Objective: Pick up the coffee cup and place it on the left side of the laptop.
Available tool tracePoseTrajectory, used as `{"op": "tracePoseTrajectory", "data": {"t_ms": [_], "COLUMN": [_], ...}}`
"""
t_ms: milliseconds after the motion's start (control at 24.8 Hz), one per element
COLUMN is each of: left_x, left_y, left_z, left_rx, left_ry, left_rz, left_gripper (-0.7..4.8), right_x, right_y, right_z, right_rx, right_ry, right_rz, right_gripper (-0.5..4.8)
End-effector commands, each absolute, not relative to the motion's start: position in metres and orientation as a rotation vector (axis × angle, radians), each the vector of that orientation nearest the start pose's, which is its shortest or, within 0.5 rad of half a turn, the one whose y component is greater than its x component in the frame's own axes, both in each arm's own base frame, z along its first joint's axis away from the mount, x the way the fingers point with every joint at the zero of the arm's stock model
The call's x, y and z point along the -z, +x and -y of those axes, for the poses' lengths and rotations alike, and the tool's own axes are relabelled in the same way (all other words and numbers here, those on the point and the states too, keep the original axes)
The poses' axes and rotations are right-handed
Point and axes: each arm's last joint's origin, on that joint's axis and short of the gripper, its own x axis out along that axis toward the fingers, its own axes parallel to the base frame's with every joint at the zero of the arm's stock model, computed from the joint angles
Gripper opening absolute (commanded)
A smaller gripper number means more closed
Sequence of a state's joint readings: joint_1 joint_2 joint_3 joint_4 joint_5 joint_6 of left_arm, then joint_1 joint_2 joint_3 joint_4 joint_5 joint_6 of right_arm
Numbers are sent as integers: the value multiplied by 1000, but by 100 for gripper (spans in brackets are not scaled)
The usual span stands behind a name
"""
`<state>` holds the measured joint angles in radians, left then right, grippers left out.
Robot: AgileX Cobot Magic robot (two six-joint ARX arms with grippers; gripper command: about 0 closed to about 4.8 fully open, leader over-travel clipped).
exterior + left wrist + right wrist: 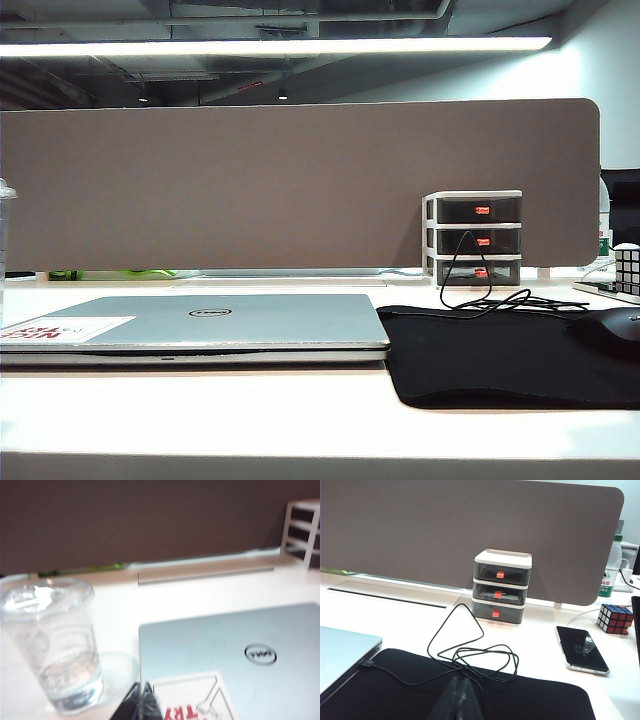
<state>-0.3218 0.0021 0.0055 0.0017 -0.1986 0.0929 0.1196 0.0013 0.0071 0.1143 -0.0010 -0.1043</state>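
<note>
The coffee cup (55, 640), clear with a clear lid, stands upright on the white desk just off the laptop's (240, 645) corner. In the exterior view only a sliver of the cup (5, 200) shows at the far left edge, beside the closed silver laptop (230, 320). My left gripper (141, 692) is nearly shut, its tips over the laptop's near corner, close to the cup's base without touching it. My right gripper (462, 687) is shut and empty above the black mouse pad (470, 690). Neither gripper shows in the exterior view.
A brown partition (300, 180) closes the back of the desk. A small drawer unit (501, 586) stands before it, with a loose black cable (470, 655) trailing onto the pad. A phone (581, 649), a puzzle cube (615, 619), a bottle (608, 572) and a mouse (620, 325) lie to the right.
</note>
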Motion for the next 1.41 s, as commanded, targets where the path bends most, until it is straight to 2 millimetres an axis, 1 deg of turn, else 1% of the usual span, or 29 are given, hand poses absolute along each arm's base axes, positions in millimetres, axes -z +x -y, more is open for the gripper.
{"op": "tracePoseTrajectory", "data": {"t_ms": [40, 524, 886, 1128, 1410], "left_x": [-164, -164, -165, -168, -170], "left_y": [94, 94, 97, 97, 97], "left_z": [25, 25, 9, 3, -1], "left_rx": [122, 117, -9, 8, -29], "left_ry": [93, 92, 98, 92, 44], "left_rz": [-4, -3, -8, 23, 52], "left_gripper": [-4, -4, -4, -4, -4], "right_x": [-176, -176, -176, -176, -176], "right_y": [96, 96, 96, 96, 96], "right_z": [-12, -12, -12, -12, -12], "right_rx": [-114, -114, -114, -114, -114], "right_ry": [-93, -94, -94, -94, -94], "right_rz": [130, 130, 130, 130, 130], "right_gripper": [-4, -4, -4, -4, -4]}}
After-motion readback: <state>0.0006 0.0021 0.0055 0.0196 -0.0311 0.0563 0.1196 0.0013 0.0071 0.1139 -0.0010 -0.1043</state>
